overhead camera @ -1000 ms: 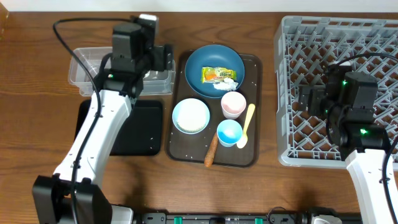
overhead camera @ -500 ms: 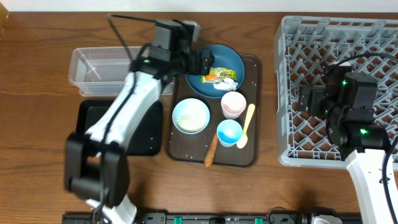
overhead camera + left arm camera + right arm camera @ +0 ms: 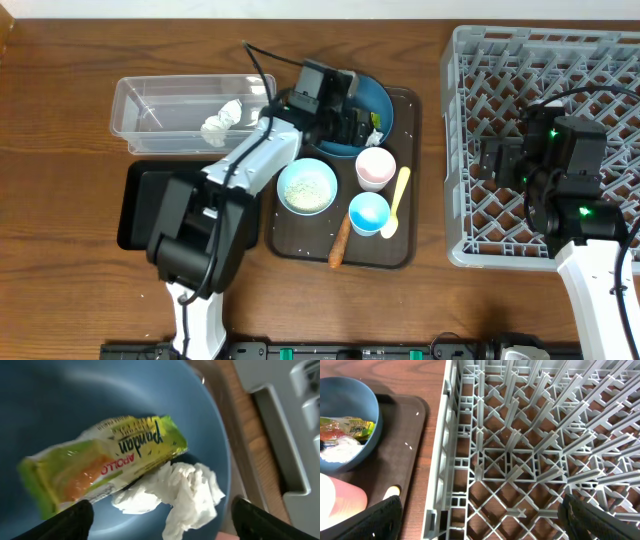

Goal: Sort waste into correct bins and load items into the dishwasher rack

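My left gripper (image 3: 356,128) hangs over the dark-blue bowl (image 3: 383,95), open and empty. In the left wrist view its fingertips (image 3: 162,527) straddle a crumpled white tissue (image 3: 187,490) lying beside the yellow-green snack wrapper (image 3: 115,457) inside the bowl (image 3: 75,395). Another crumpled tissue (image 3: 222,118) lies in the clear tub (image 3: 150,100). The black tray (image 3: 140,205) sits below the tub. My right gripper (image 3: 490,160) is open and empty over the grey dishwasher rack (image 3: 540,60), which fills the right wrist view (image 3: 520,450) between the fingertips (image 3: 480,520).
On the brown serving tray (image 3: 405,250) stand the white bowl with rice crumbs (image 3: 307,186), pink cup (image 3: 374,167), blue cup (image 3: 368,212), pale yellow spoon (image 3: 397,200) and the brown carrot-like stick (image 3: 340,242). My left arm stretches across the tub's right end.
My left arm swung right from over the clear tub to over the dark-blue bowl. A tissue now shows in the tub. The right arm has not moved.
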